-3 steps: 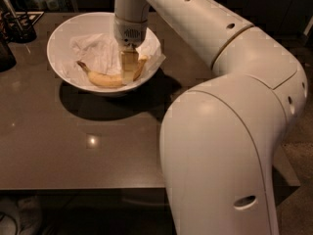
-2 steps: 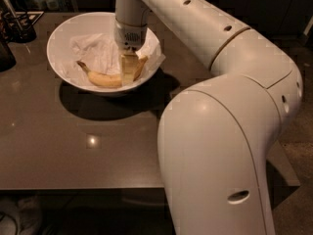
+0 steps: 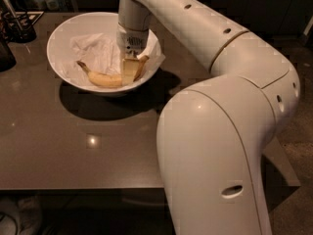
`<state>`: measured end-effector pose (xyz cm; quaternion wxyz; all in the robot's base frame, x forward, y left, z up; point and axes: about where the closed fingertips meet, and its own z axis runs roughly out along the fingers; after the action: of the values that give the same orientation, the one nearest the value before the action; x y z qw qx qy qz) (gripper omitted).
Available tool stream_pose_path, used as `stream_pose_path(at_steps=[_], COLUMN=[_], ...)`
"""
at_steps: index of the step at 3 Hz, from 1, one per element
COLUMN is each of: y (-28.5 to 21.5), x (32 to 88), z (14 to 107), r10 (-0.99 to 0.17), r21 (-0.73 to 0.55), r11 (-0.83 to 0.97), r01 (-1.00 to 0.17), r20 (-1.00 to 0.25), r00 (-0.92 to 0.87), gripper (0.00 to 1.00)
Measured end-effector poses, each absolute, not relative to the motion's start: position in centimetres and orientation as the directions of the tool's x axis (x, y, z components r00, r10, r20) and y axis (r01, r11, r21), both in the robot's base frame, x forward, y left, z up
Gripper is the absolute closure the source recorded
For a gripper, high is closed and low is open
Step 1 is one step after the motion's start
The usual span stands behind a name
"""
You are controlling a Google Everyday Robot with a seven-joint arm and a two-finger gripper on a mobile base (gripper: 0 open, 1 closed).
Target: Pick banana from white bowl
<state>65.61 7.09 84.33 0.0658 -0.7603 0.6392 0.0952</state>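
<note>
Dark utensil holder (image 3: 19, 31): stands on the worktop to the left of the bowl, well apart from it and out of the arm's path.
Glossy brown worktop (image 3: 73, 151): carries the bowl; the bowl's shadow falls on it in front and to the right.
Wide round glossy white bowl (image 3: 58, 48): the landmark here. It sits upright, and its sloping wall cradles what lies inside.
Crumpled white paper lining (image 3: 95, 50): spread across the bowl's floor, with its right edge lapping over the bowl's right rim. It serves as bedding under the fruit.
Curved yellow banana with a dark stem (image 3: 105, 80): lies on the paper along the bowl's near wall, stem toward the bowl's left and far tip rising toward its right. It is not yet lifted.
White two-finger gripper (image 3: 129, 74): points straight down inside the bowl's right half, meeting the banana right of its middle, probably because a thick stretch gives firm purchase.
Jaws: I cannot tell whether they are clenched on the banana or released.
Smooth white robot arm (image 3: 220, 48): arches over the bowl's right rim from the right, so the approach is vertical and clears the wall.
</note>
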Motion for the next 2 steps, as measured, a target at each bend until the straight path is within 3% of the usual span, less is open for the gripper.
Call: stream_pose_path(at_steps=[2], y=[6.53], x=[65.73], z=[84.34], r10=[-0.956], r21=[0.015], r11=[-0.183], r01=[-0.983], r20=[-0.236], r00=[0.175], gripper=[1.00])
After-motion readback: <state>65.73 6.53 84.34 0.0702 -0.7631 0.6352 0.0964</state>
